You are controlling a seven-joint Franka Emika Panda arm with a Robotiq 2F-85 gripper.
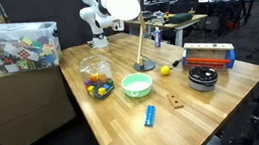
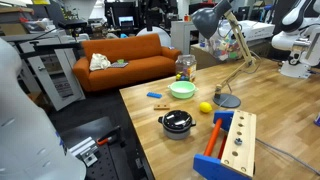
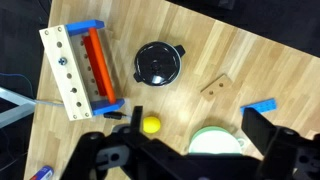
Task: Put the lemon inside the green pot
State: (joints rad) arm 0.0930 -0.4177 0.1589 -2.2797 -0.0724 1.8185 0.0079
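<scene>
Your worktop [image 1: 116, 125] is a pale wooden slab in a busy lab, with a box of clutter [image 1: 10, 48] off its nine o'clock edge. In an exterior view the green pot [image 1: 137, 85] sits near the middle. The lemon [image 1: 165, 71] lies on the wood at about its two o'clock, near but apart. A black pot [image 1: 203, 78] stands further out toward three o'clock. The arm [image 1: 98, 21] rises at the far edge beside the lamp [image 1: 120, 3], and you cannot make out the claw from here.

In an exterior view facing an orange sofa [image 2: 125, 60], the lemon [image 2: 205, 107] sits at four o'clock of the green pot [image 2: 182, 90], near the lamp base [image 2: 227, 100]. The black pot [image 2: 177, 123] is toward six o'clock.

The wrist view looks down from high above. The claw [image 3: 185, 150] is spread wide and grips nothing, and its dark fingers [image 3: 270, 145] frame the bottom of the picture. The lemon [image 3: 150, 125] lies bare on the wood between them, at nine o'clock of the green pot [image 3: 215, 142] and close beside it.

By my reading you are at the approach: nothing is grasped and the lemon is outside the pot. Next you need to descend, set a finger either side of the lemon, and close gently, since a round fruit may roll. Then lift, shift a little toward three o'clock in the wrist view, and release over the pot.
</scene>
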